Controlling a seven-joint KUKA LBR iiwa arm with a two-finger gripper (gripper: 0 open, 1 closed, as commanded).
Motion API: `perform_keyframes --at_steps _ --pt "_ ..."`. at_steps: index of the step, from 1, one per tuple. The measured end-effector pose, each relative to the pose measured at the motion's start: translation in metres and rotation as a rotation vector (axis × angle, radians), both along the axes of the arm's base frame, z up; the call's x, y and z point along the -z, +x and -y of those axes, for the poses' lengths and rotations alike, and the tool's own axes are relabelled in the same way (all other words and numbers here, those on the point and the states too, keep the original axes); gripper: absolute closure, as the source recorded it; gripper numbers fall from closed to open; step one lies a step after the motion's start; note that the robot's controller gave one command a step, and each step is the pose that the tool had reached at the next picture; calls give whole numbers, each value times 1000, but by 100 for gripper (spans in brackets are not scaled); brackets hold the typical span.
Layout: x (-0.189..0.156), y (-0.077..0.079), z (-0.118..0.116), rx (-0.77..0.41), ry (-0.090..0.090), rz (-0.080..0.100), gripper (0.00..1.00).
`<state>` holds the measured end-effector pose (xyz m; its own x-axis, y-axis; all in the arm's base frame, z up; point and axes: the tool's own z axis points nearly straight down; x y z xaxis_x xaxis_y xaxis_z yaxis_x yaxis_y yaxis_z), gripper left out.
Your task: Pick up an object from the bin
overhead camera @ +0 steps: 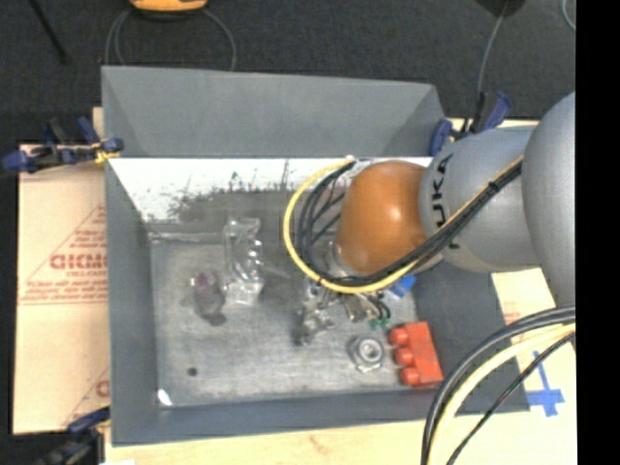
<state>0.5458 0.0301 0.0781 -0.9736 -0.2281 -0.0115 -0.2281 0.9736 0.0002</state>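
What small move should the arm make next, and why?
Probably a short shift toward the silver ring-shaped metal nut: the gripper sits over bare floor of the grey metal bin, with that nut nearest and the red plastic block beyond.

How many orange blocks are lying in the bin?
1. The orange block lies near the bin's lower right corner, just right of a grey metal ring. The arm covers part of the floor, so another may be hidden.
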Motion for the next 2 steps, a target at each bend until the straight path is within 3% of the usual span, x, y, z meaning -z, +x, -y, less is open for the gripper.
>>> perform_keyframes --at_steps 1,2 --pt "3 -3 0 0 0 -8 0" --pt "-23 -47 111 62 -5 -12 0"
